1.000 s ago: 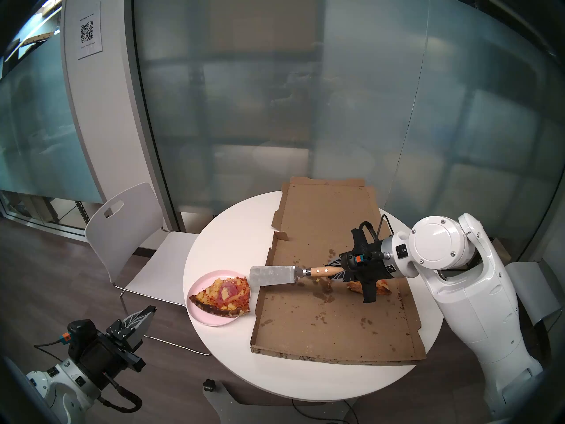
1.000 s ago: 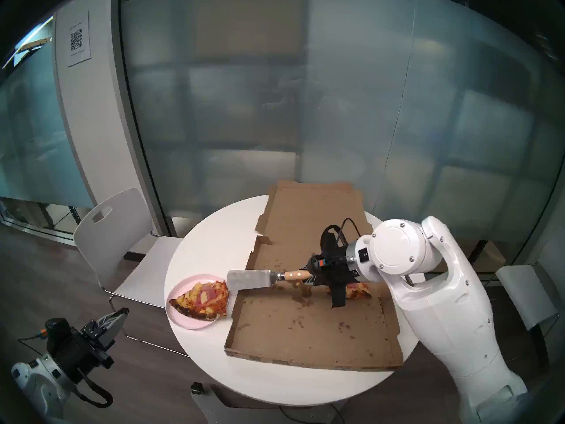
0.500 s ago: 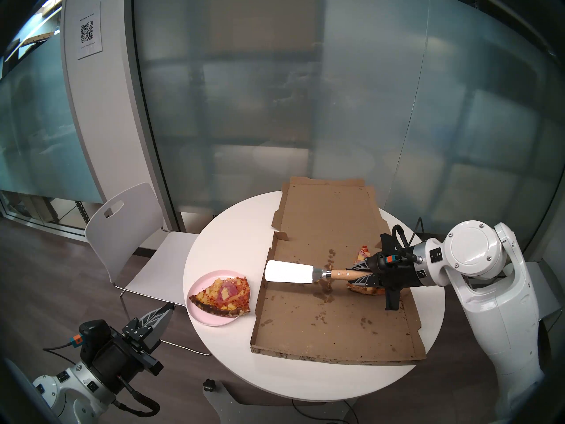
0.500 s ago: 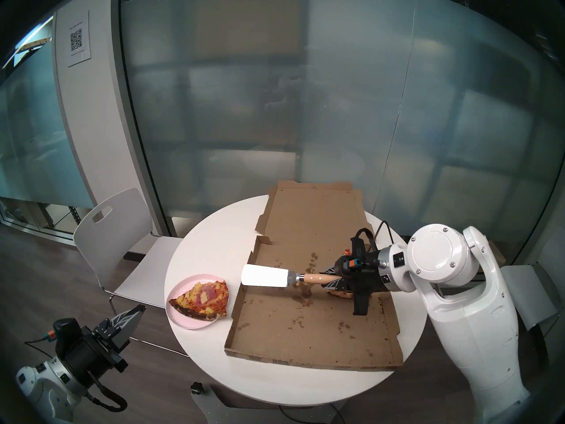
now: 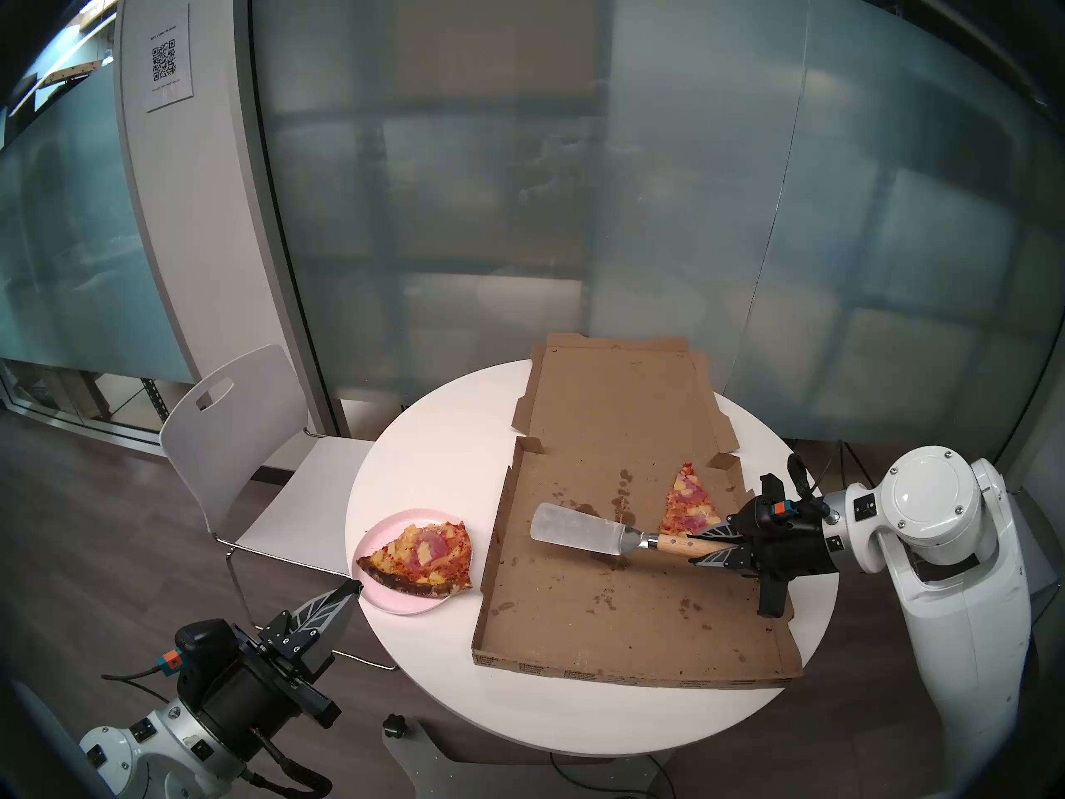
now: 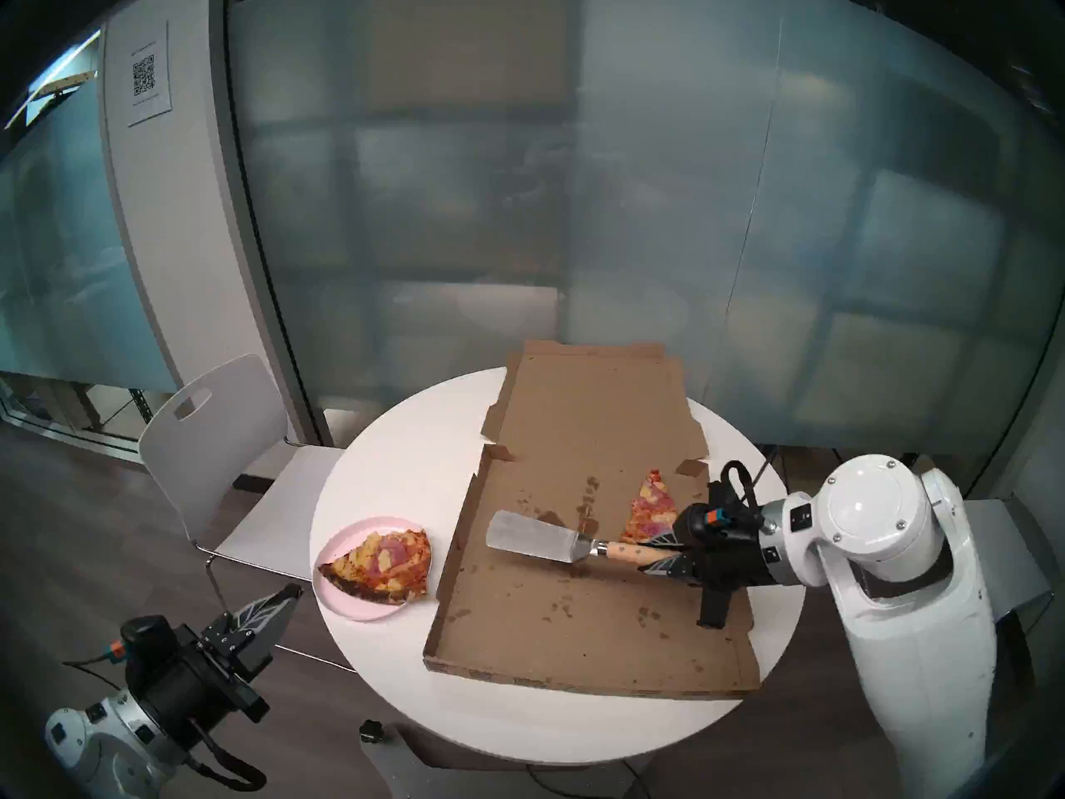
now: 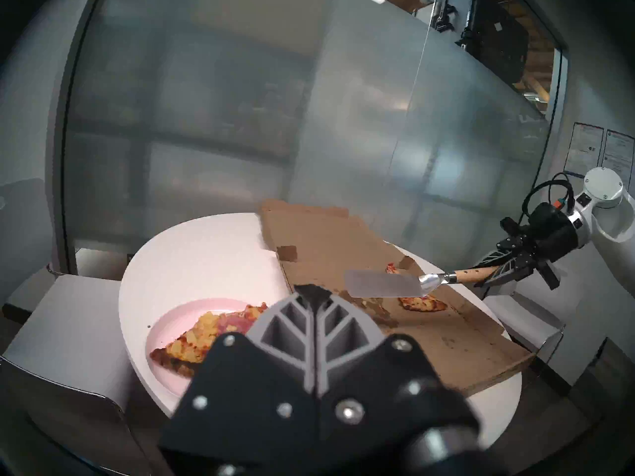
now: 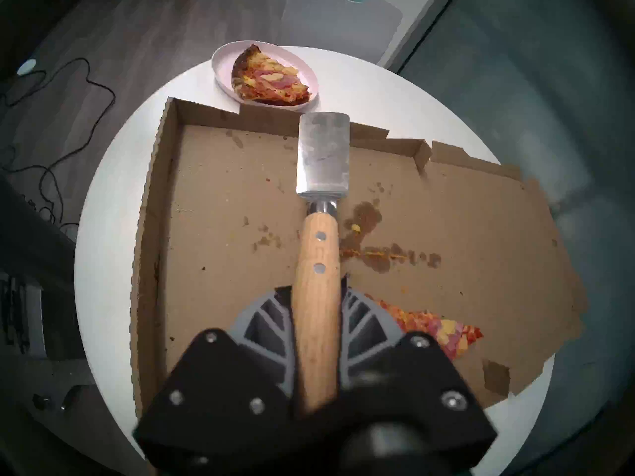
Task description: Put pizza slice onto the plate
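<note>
You have the pizza slice (image 5: 420, 558) lying flat on the pink plate (image 5: 385, 599), charred crust toward the near rim, the plate sitting on the round white surface (image 5: 438, 457) just left of the open cardboard pizza box (image 5: 628, 636). Your right claw (image 5: 717, 544) is clamped on the wooden handle of the metal spatula (image 5: 579, 530), its bare blade hanging above the box floor, clear of the plate, with the smaller slice (image 5: 686, 501) in the box beside the handle. Your left claw (image 5: 346, 593) is pinched closed on nothing, its tip just off the surface edge near the plate.
</note>
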Robot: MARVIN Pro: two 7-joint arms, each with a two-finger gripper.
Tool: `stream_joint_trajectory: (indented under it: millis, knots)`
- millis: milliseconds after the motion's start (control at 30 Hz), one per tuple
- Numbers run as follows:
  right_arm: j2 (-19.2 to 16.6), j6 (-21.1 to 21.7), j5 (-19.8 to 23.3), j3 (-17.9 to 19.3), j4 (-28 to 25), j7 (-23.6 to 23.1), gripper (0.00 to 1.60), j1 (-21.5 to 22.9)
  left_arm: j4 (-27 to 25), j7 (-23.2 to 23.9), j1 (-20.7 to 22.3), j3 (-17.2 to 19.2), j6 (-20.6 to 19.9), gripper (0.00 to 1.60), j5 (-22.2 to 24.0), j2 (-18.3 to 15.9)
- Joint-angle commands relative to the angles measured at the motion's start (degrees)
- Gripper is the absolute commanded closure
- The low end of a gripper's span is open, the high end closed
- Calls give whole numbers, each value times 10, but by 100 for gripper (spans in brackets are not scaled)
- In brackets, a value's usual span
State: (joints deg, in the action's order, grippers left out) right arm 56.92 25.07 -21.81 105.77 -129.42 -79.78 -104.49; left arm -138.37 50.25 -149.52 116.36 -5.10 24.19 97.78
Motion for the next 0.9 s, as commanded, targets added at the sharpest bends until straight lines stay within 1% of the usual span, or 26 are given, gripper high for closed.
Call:
stream_joint_trajectory:
  millis: [0,67,133,233,267,333,367,400,567,867]
  knots:
    - [63,-21,13,57,-22,2,160,-67,-5,1,-11,-24,35,160,-15,19]
    - [81,-31,21,72,-28,5,160,-84,-3,1,-12,-31,49,160,-25,23]
    - [86,-37,24,77,-30,6,160,-92,-1,0,-12,-36,57,160,-33,26]
    - [112,-58,29,96,-40,17,160,-120,4,-3,-12,-45,74,160,-47,32]
    - [113,-59,32,97,-38,17,160,-122,6,-4,-11,-48,78,160,-52,34]
    - [134,-77,36,109,-46,31,160,-144,11,-4,-9,-54,92,160,-64,36]
    - [134,-81,38,109,-43,33,160,-145,14,-6,-8,-57,96,160,-68,38]
    - [146,-89,40,114,-44,41,160,-157,15,-7,-7,-60,99,160,-72,39]
    - [166,-121,43,115,-33,57,160,-178,24,-16,1,-76,112,160,-92,44]
    - [186,-155,37,102,-7,80,160,-196,29,-33,19,-91,111,160,-114,45]
